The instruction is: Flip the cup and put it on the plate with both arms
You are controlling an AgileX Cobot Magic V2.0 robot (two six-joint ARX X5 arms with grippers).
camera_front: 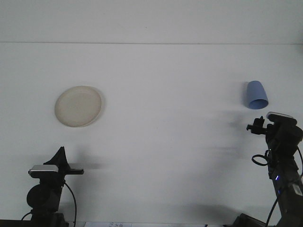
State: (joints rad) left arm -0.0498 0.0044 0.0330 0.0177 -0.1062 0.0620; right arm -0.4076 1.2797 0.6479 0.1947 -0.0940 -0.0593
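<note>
Right gripper (pixel 258 124) nears the tipped-over blue plastic cup (pixel 257 95) — finger opening unreadable
Best approached squarely from 6 o'clock — gripping mid-wall

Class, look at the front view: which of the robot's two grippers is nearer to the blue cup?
Right. The right gripper sits just below the blue cup, not touching it. The left gripper is far across the table, below the plate.

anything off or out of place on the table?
Only the cup: it sits far right, tipped on its side, wide rim toward the camera, not upright. It is far from the plate on the left, which sits flat and bare. No spill or damage visible. The right pincer is just short of the cup.
</note>
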